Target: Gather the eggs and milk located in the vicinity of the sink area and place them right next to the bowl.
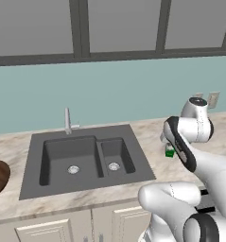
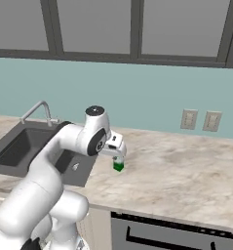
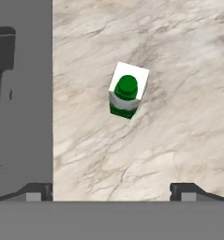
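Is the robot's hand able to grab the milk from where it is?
Probably yes. The hand hangs open above the upright milk, which stands alone on the counter beside the sink, nothing between.
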